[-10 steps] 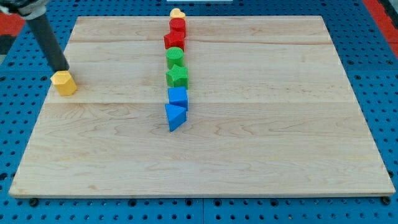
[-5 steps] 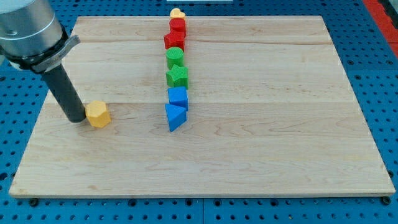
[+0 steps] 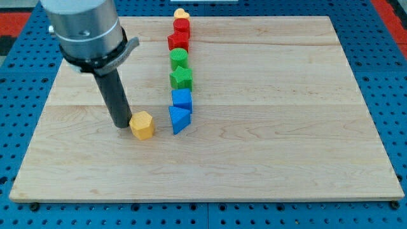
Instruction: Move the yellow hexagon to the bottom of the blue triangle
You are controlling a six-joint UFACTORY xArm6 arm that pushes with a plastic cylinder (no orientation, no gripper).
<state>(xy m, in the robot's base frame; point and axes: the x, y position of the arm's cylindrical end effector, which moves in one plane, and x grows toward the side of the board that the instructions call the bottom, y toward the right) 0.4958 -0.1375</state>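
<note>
Resting on the wooden worktop point(image 3: 286, 127), my tip point(image 3: 121, 124) sits just to the view's left of the yellow hexagon point(image 3: 142, 125), touching it or v. nearly so; can't tell which for sure. Rod runs up & slightly toward the view's left into the grey arm housing point(image 3: 86, 28) at top left. No end effector w/ jaws here, just the plain rod, so nothing is clasped or let go; contact is by the rod's side only. Yellow hexagon lies left of the blue triangle point(image 3: 179, 119), near but apart, w/ a strip of bare wood between them, approx. level w/ the triangle, a touch lower. Blue triangle is the lowest piece of a column of blocks running up the board's middle: just above it a blue block point(image 3: 182, 98), shape approx. cube, touching the triangle; then a green block point(image 3: 181, 79) & another green block point(image 3: 179, 58); then a red block point(image 3: 178, 42) & a red block point(image 3: 182, 27) above it; at the very top edge a small yellow block point(image 3: 181, 13), shape unclear. Worktop sits on a blue perforated base point(image 3: 388, 70).
</note>
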